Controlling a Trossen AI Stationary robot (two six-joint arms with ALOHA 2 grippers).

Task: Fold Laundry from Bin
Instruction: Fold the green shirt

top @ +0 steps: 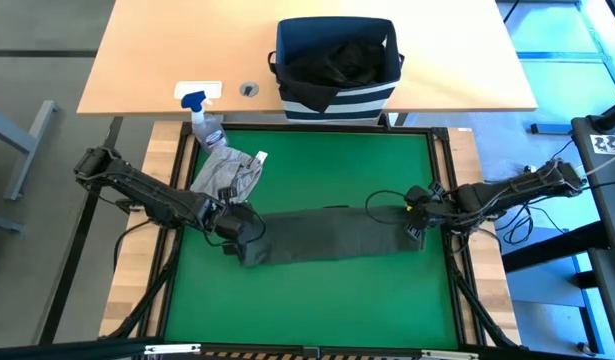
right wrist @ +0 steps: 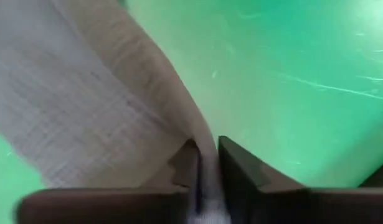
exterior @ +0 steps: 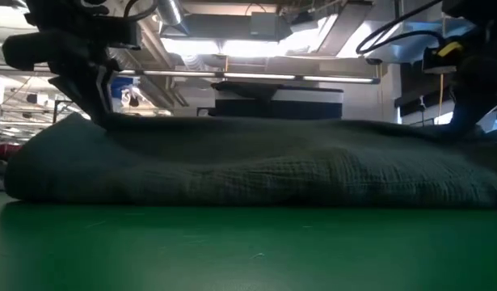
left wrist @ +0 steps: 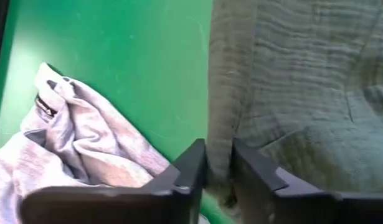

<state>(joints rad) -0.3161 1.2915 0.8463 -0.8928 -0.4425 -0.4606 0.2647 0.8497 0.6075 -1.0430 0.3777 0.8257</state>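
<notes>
On my screens, the green counter (top: 317,290) lies bare in front of the olive garment (top: 332,237), a long folded strip across its middle. The striped bin (top: 335,92) stands beyond the far edge, black laundry (top: 339,60) inside. A grey garment (top: 225,175) lies crumpled near the left rim. My left gripper (left wrist: 219,163) pinches the strip's left end in narrow jaws; my right gripper (right wrist: 208,163) grips the right end likewise.
</notes>
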